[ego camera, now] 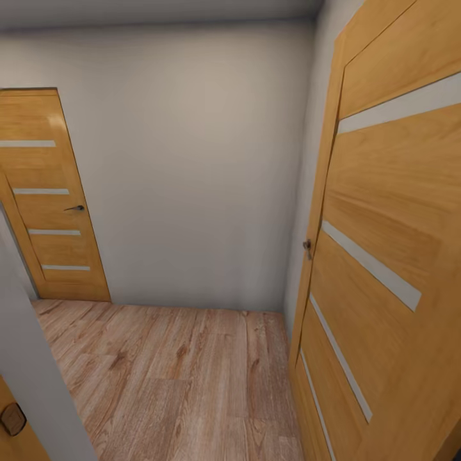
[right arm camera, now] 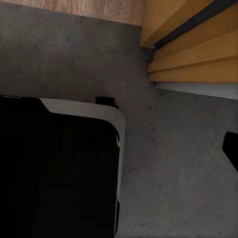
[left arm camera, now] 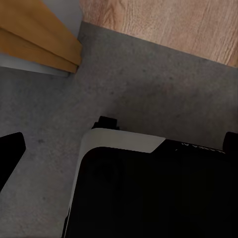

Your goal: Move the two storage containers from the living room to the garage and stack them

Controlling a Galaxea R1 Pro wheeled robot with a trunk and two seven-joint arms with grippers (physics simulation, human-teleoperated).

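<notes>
The head view faces a white wall (ego camera: 192,166) across a light wood-plank floor (ego camera: 173,378), with a closed wooden door (ego camera: 48,198) at left and another (ego camera: 390,256) close at right. Both wrist views look down on dark concrete floor (left arm camera: 148,89) and the robot's black base (left arm camera: 148,193). Whether either arm's fingers are parted or closed cannot be told.

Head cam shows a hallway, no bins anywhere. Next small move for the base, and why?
Probably roll the base forward over the threshold onto the wood-plank floor. The open door leaves the doorway free on the right; a closed door stands ahead on the left. Both wrist views show the robot's base on grey concrete at the wood edge.
</notes>
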